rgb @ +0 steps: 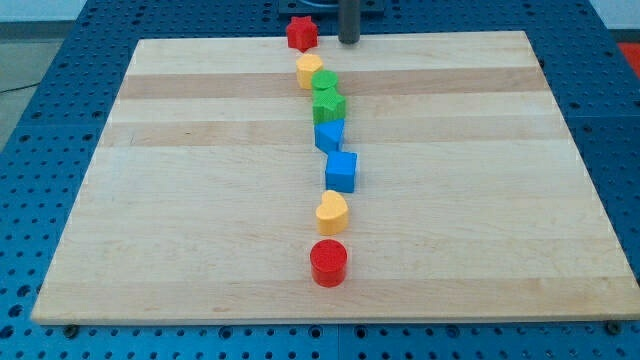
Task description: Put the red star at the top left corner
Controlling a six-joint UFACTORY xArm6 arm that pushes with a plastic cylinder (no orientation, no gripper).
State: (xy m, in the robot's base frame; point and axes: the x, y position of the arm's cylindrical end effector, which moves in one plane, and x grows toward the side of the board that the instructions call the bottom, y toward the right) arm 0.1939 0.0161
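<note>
The red star (301,33) sat right at the top edge of the wooden board (200,180), approx. mid-width, so well apart from the top left corner it was meant for. The tool was only a straight dark rod w/ no jaws, so there was nothing to spread, press together or pinch w/; it held nothing. Its tip (348,42) stood just beside the star on the view's right, at about the same height in the view, w/ a small gap between, so not touching as far as I could tell. That spot made sense to me: w/ the tip on the right side, a push toward the view's left would prob. run the star along the top edge to the corner. The path that way looked free, since the other 7 blocks ran in a loose column down the middle, i.e. below the star: a yellow block (309,71) closest, then 2 green ones (325,82) (329,104) touching each other, a blue block (329,135), a blue cube (341,171), a yellow heart (332,212) and a red cylinder (328,263) nearest the bottom. Main risk, I thought: the star lay so near the edge that an off-centre push might spin it or slip it off onto the blue bench (60,40).
</note>
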